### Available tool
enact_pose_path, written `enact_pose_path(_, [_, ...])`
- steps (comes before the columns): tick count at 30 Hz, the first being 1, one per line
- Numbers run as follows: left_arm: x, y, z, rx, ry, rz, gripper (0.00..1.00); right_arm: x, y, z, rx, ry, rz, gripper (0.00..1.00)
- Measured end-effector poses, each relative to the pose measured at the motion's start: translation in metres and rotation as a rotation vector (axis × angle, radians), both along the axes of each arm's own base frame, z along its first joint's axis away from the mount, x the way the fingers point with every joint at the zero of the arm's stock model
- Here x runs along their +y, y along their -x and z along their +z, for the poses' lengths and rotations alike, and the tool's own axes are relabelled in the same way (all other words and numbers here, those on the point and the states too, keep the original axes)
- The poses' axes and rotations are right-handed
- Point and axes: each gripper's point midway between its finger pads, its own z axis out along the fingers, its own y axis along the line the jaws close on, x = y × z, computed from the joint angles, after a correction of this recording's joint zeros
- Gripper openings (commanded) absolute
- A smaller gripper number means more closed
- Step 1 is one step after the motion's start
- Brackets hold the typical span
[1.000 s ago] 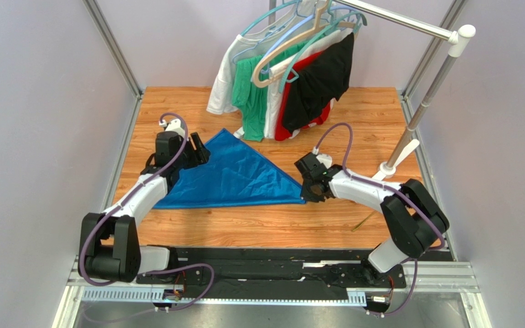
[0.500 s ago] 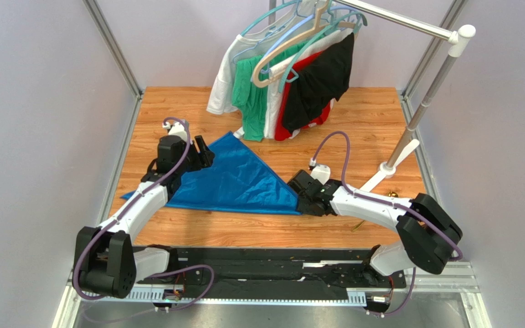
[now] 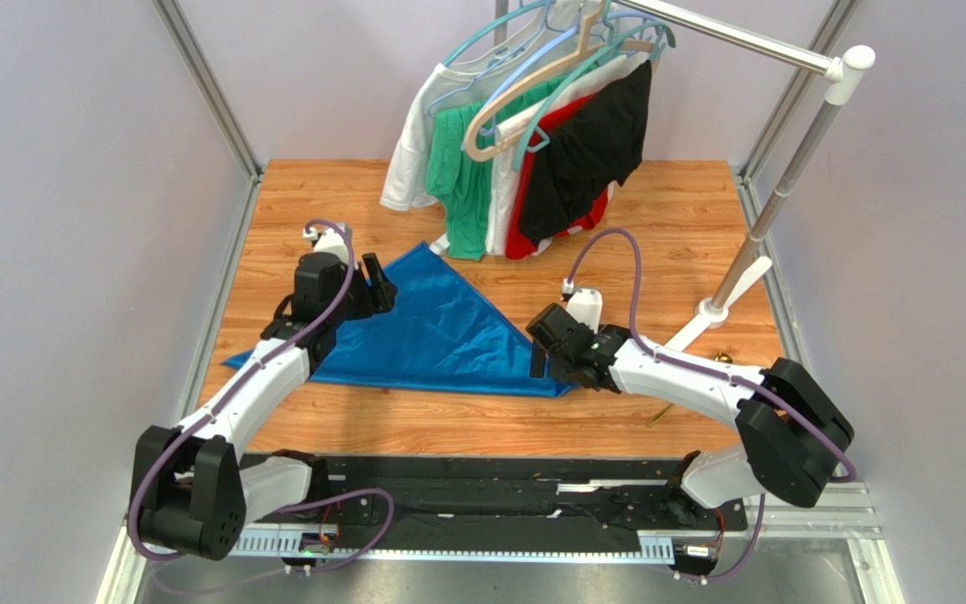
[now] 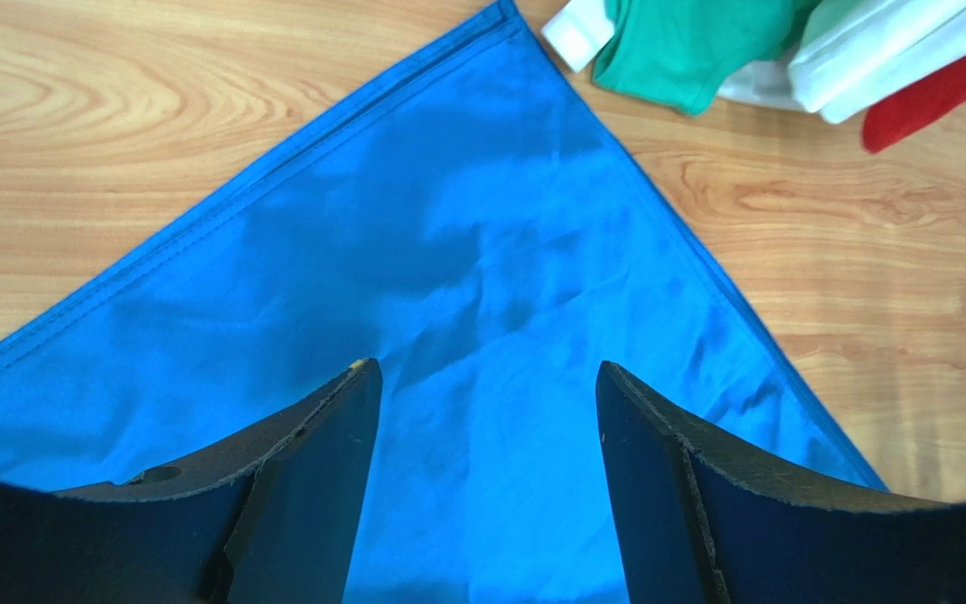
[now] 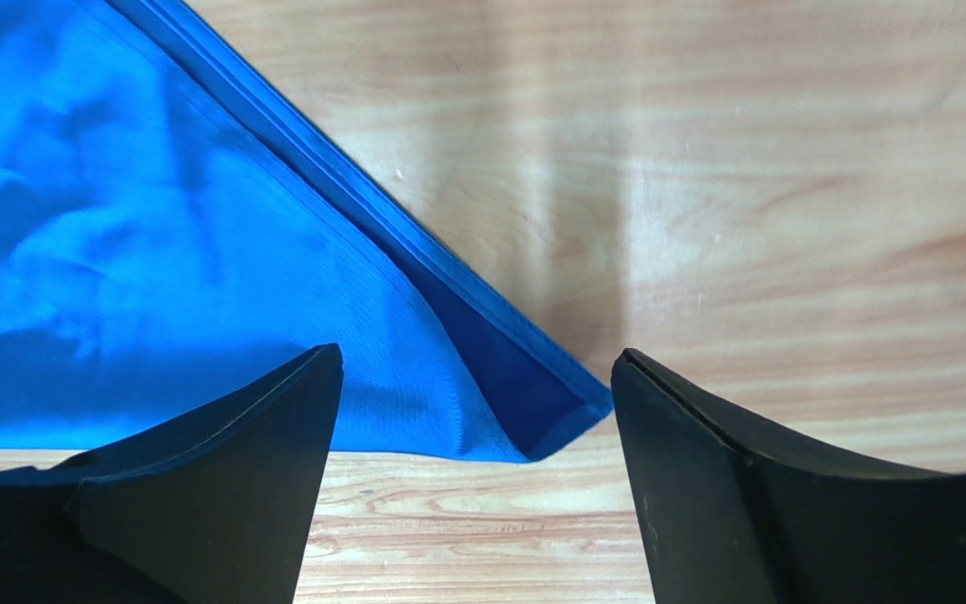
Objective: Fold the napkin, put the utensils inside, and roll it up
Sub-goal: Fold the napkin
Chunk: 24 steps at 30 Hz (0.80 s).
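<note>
The napkin [image 3: 438,334] lies folded in a triangle on the wooden table [image 3: 652,214]; only the right wrist view shows its layered, hemmed corner between the parted fingers of the right gripper [image 5: 476,361], while the left gripper [image 4: 486,378], likewise spread, hovers over cloth below the apex, both arms reaching forward
</note>
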Motion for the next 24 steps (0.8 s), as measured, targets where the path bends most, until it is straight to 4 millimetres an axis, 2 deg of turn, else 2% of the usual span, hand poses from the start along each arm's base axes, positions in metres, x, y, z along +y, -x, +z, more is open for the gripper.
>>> enact_pose_path(7, [0.001, 0.0, -0.018, 0.051, -0.019, -0.001, 0.72, 0.008, -0.024, 0.018, -0.085, 0.001, 0.104, 0.68])
enact_pose_path(13, [0.001, -0.001, -0.02, 0.058, -0.021, -0.002, 0.72, 0.014, -0.039, 0.011, -0.078, -0.033, 0.157, 0.6])
enact_pose_path(19, [0.001, -0.001, -0.02, 0.057, -0.024, -0.004, 0.72, 0.028, -0.037, 0.0, -0.039, -0.07, 0.23, 0.55])
enact_pose_path(24, [0.001, -0.001, -0.02, 0.056, -0.027, -0.006, 0.72, 0.027, -0.029, -0.009, -0.011, -0.079, 0.249, 0.54])
